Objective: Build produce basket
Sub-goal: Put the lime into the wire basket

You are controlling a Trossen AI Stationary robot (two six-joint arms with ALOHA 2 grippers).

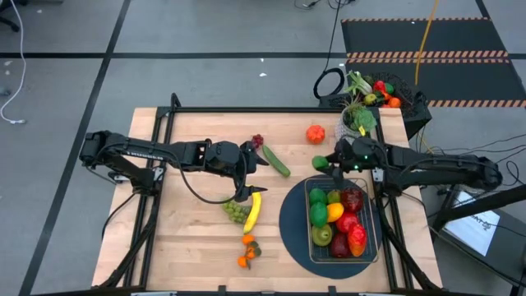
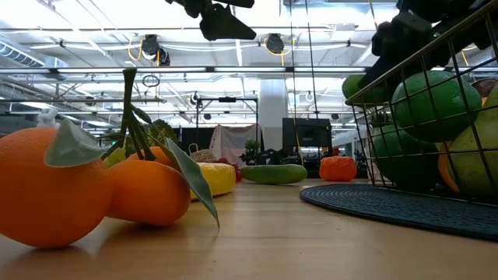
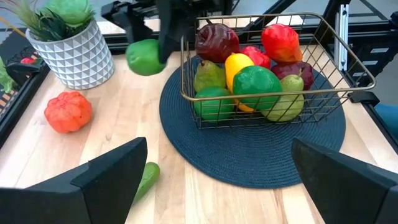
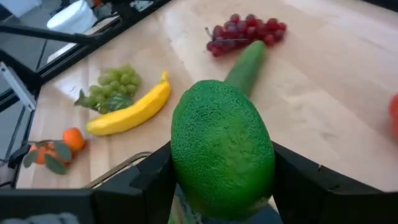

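Note:
The dark wire basket (image 1: 376, 215) stands on a dark round mat (image 1: 292, 222) at the right front. It holds several apples, pears and a yellow fruit. My right gripper (image 1: 326, 163) is just beyond the basket's far left corner, shut on a green bumpy fruit (image 4: 221, 152). My left gripper (image 3: 217, 186) is open and empty over the table's middle (image 1: 256, 159), above the cucumber (image 1: 276, 160). The banana (image 1: 252, 211), green grapes (image 1: 236, 211), purple grapes (image 1: 257, 141) and oranges (image 1: 246, 251) lie on the table. My right gripper pinches the green fruit by its two opposite sides (image 4: 180, 162) between its two fingers. The fingers come from the table's right side. The fruit is lifted clear of the table, beside the basket's far left corner (image 3: 144, 57).
A potted plant in a white pot (image 1: 357, 123) stands at the far right, an orange-red fruit (image 1: 315, 133) to its left. A black bin with more produce (image 1: 386, 94) sits beyond the table's far right corner. Bare wood lies at the table's left.

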